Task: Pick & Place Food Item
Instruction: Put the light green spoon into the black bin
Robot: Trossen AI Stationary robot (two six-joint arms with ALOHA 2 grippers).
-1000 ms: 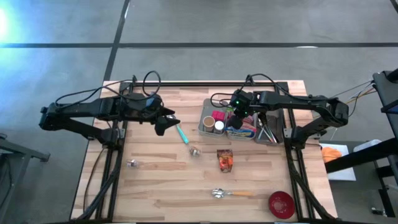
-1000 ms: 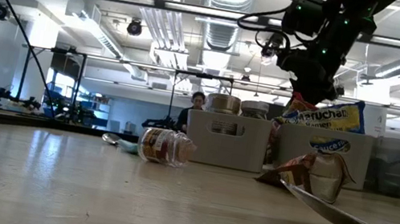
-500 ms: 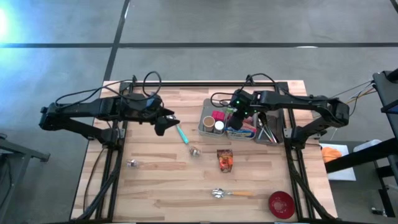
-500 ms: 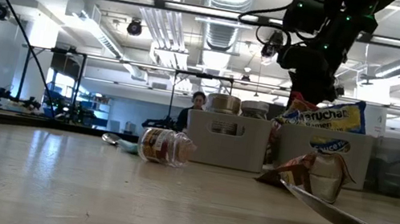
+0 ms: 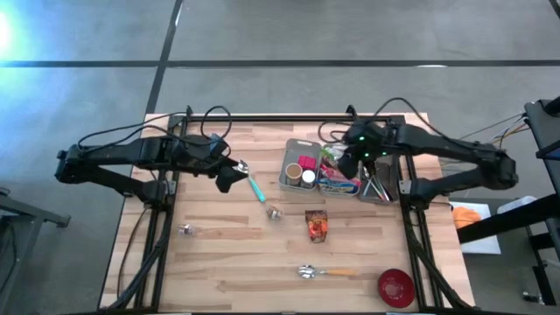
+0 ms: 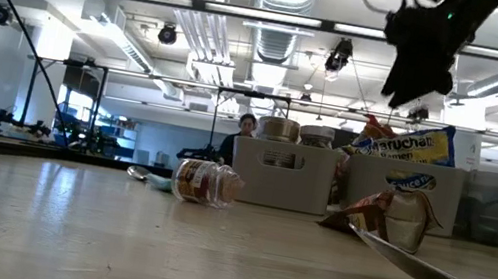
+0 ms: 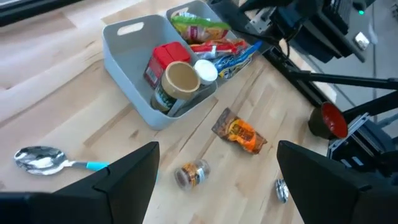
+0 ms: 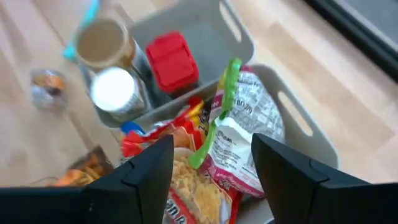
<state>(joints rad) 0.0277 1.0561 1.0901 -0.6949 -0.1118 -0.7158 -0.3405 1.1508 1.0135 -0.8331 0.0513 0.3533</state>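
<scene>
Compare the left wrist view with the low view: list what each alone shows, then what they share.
Only the left wrist view: the red bowl and the red-lidded container inside the grey bin. Only the low view: a person in the room behind, and ceiling lights. Both: the small jar lying on its side, the orange snack packet, the bin and the teal-handled spoon.

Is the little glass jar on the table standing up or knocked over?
Knocked over. The jar lies on its side on the wooden table, lid end pointing sideways.
</scene>
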